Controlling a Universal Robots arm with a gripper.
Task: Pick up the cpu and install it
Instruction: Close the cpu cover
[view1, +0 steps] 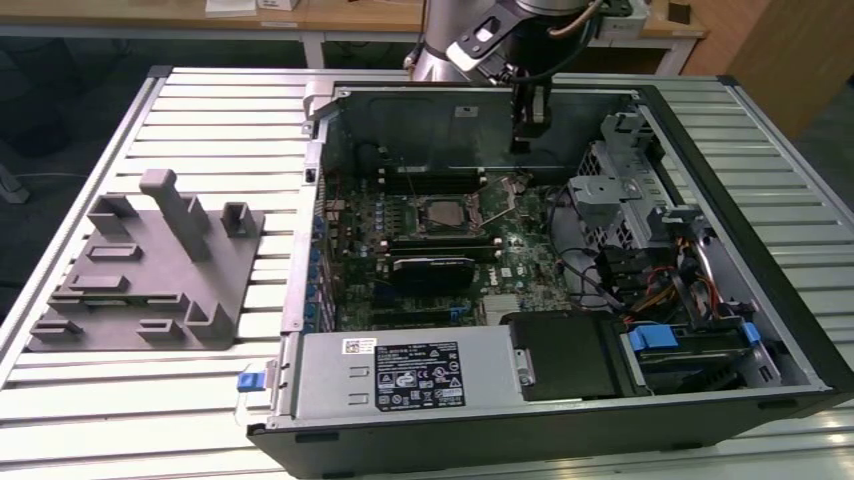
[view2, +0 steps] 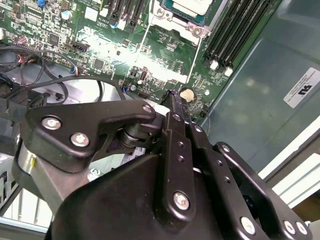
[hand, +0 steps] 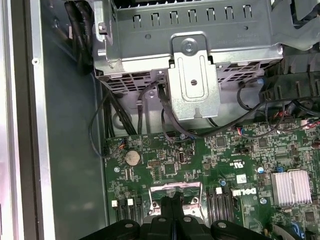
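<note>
I see the gripper (view1: 525, 147) hanging inside the open case (view1: 763, 250), close to the far wall and above the board (view1: 527, 250). In both wrist views its fingers (hand: 169, 210) are pressed together, and I can make out nothing between them. In the second wrist view the tip (view2: 172, 96) points at the board just beside the coin cell (view2: 186, 93).

The cpu (view2: 194, 5) lies flat in its socket near the middle of the board, silvery top up, with memory slots (view2: 235, 30) beside it. In the exterior view it (view1: 438, 212) is nearer than the gripper and towards the exterior view's left, well apart from it.

The drive cage (hand: 192, 82) sits along the case's side on the exterior view's right. A grey fixture (view1: 140, 270) stands on the slatted table (view1: 200, 110), on the exterior view's left of the case. The power supply (view1: 400, 375) fills the near corner.
</note>
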